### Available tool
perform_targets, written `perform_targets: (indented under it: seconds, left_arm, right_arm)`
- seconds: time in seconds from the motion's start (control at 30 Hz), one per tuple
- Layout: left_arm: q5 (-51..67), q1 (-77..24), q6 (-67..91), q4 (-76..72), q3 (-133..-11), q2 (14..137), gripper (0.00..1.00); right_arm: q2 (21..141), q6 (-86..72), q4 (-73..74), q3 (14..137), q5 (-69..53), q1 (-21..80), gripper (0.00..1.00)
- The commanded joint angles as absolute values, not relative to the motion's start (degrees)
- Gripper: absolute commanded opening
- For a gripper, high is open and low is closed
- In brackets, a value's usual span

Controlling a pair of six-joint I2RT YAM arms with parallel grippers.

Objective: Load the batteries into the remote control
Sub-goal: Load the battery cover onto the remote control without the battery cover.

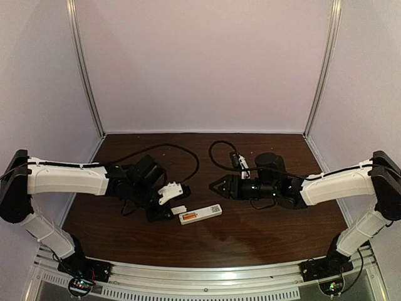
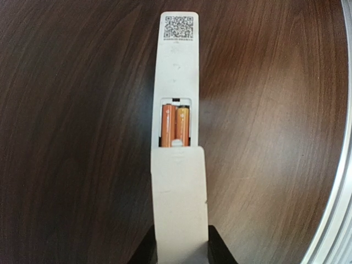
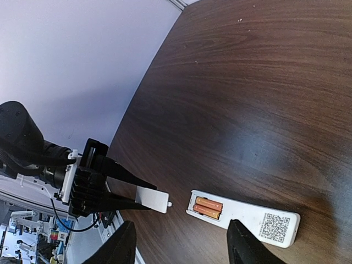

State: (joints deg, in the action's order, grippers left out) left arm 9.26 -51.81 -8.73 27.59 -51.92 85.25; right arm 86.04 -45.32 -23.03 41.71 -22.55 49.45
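A: Arm poses?
B: Both reach inward, low over the table (image 1: 250,235). The left gripper (image 1: 166,212) is clamped narrow on the cover plate (image 2: 179,198), held flat just beside the bay end of the remote control (image 1: 200,215), with a small gap showing. The right gripper (image 1: 214,186) has its jaws spread with nothing between them, and hovers right of the remote control, apart.
A: Counts?
B: One remote control, back up on the table. Two batteries (image 2: 168,125) side by side in the uncovered bay. One cover plate. One QR label (image 2: 179,26).

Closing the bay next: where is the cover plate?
Top view, left of centre: the cover plate is clamped in the left tool, just left of the battery end of the remote control.
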Motion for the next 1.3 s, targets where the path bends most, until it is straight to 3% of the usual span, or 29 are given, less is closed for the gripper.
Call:
perform_targets:
  seconds: [0.0,0.13,0.37,0.93,1.1,1.27]
  left_arm:
    - [8.97,-52.15,-11.39,26.8,-53.75,87.93,0.03]
    - [8.74,-52.77,-12.32,27.11,-55.2,91.27,0.03]
    - [7.9,-53.31,-13.21,26.94,-57.3,94.3,0.04]
    - [8.06,-53.3,-14.51,22.66,-56.2,96.47,0.11]
    - [8.22,-53.27,-14.72,22.04,-55.68,96.53,0.12]
    - [8.59,-53.29,-14.71,21.36,-54.6,95.7,0.12]
  right_arm:
    - [90.57,-48.52,-28.79,43.03,-29.12,48.89,0.54]
    - [94.28,-52.06,-33.52,43.21,-31.73,48.54,0.41]
    - [98.46,-55.92,-39.13,42.62,-35.17,48.34,0.28]
    - [107.04,-73.16,-63.35,37.6,-43.17,45.18,0.23]
    - [106.08,-70.16,-58.36,38.34,-42.98,45.27,0.3]
    - [99.13,-59.09,-48.91,37.31,-42.1,43.68,0.52]
